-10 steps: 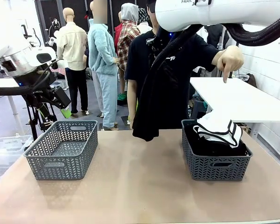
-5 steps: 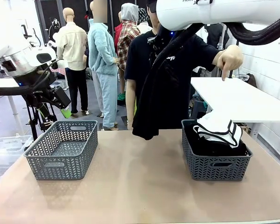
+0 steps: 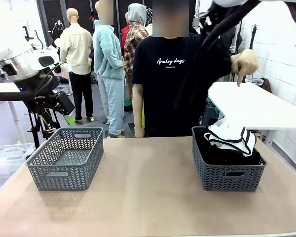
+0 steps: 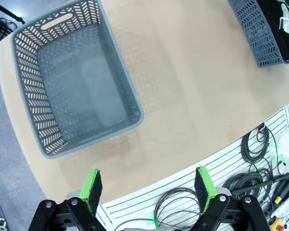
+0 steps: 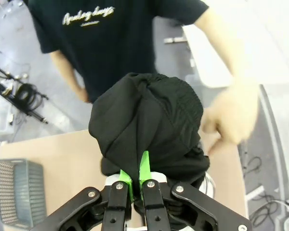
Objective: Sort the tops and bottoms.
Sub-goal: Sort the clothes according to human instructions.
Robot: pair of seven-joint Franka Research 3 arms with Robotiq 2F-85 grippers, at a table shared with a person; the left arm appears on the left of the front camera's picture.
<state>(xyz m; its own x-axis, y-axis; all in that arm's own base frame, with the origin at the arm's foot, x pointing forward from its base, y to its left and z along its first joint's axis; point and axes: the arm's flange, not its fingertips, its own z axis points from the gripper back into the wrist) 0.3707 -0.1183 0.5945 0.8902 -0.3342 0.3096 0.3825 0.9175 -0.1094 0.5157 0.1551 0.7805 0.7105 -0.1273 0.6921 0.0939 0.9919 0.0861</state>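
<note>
Right end effector pinches a black garment above the full basket; carry it high, clearing the rim; left end effector spread.

Robot test lab set up with clothing: a tan worktable bearing two grey baskets; a slotted flat platform strewn with cables; bare grey floor; stands with coiled cables behind the table

Bright, even indoor light; wrist views bend at edges, person's hand perhaps motion-blurred
</note>
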